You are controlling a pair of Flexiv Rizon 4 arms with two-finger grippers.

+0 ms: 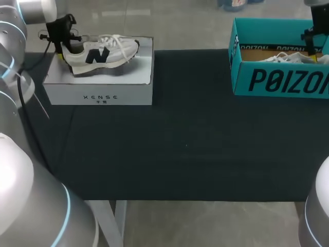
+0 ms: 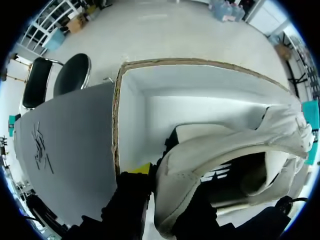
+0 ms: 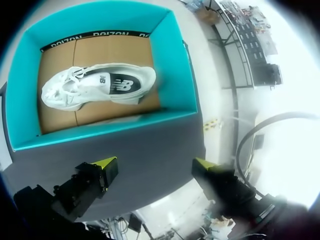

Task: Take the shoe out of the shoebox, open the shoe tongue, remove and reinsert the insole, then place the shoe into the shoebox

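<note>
A white shoe [image 1: 103,51] with a dark logo rests in the white box [image 1: 97,95] at the table's far left. My left gripper [image 1: 61,38] is at its heel. In the left wrist view the heel wall of the shoe [image 2: 225,150] stands between the fingers of the left gripper [image 2: 167,185], one yellow fingertip [image 2: 142,169] outside it and the other finger inside the shoe, pressing on it. My right gripper [image 3: 155,167] hangs open over the near wall of the teal shoebox [image 3: 180,65]. A second white shoe [image 3: 95,85] stands upright inside that shoebox.
The teal shoebox [image 1: 277,80] stands at the far right of the dark table cloth [image 1: 185,144], with my right gripper [image 1: 312,43] above it. Bare cloth stretches between the two boxes and toward the front edge.
</note>
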